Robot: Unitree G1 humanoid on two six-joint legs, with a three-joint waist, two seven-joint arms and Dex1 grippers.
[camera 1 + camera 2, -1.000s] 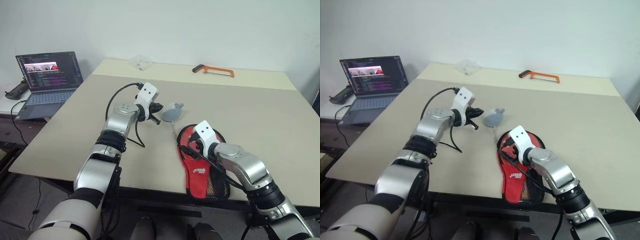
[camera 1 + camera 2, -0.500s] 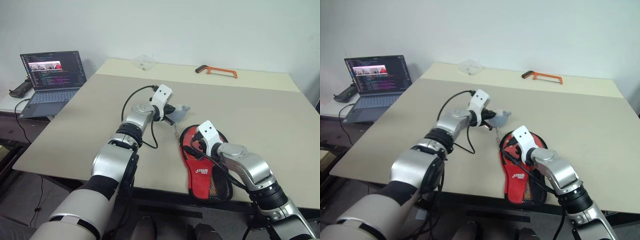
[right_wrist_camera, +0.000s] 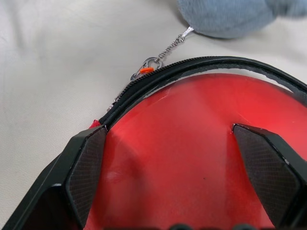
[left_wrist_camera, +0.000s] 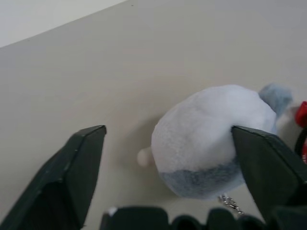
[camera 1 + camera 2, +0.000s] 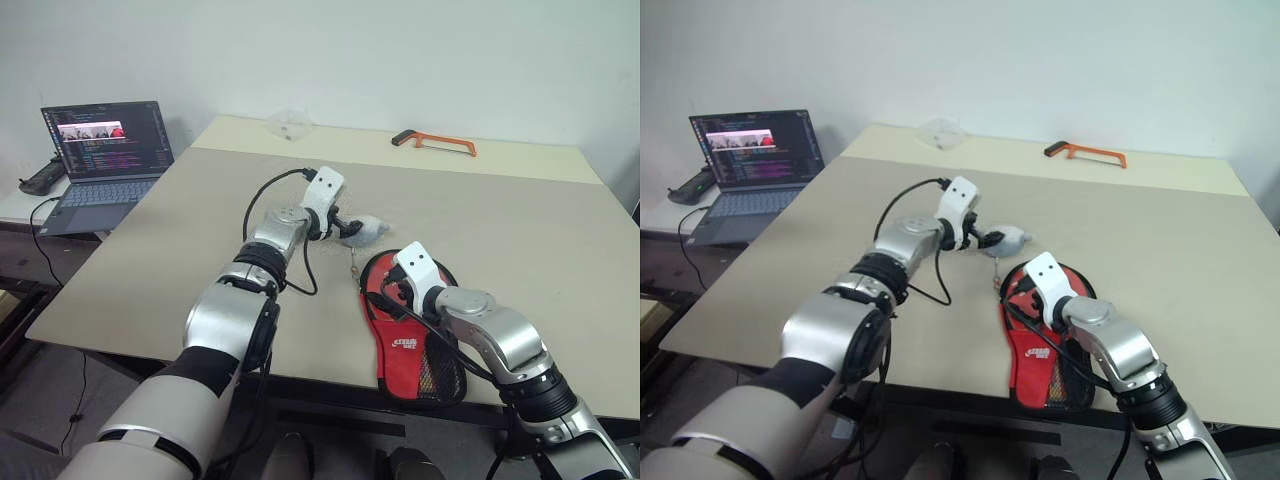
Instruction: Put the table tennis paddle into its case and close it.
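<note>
The case [image 5: 400, 345] lies flat near the table's front edge, red panel and mesh pocket up. The table tennis paddle's red face [image 3: 192, 158] shows through the clear window, inside the black zip rim [image 3: 201, 63]; its handle is hidden. My right gripper [image 3: 169, 130] hovers open just above the case's round end. A short chain [image 3: 168, 48] runs from the zip pull to a grey fluffy ball [image 4: 211, 139] beyond the case. My left gripper [image 5: 345, 228] is open with the ball between its fingers, one finger [image 4: 268, 167] against the ball's side.
An orange-framed hacksaw [image 5: 433, 142] lies at the table's far edge, with a crumpled clear plastic piece [image 5: 285, 123] to its left. An open laptop [image 5: 105, 150] sits on a side surface at the left. The table's front edge [image 5: 320, 375] runs just under the case.
My left gripper came right to the fluffy ball, then opened from shut, so its fingers now straddle the ball. The right arm and the case have kept still.
</note>
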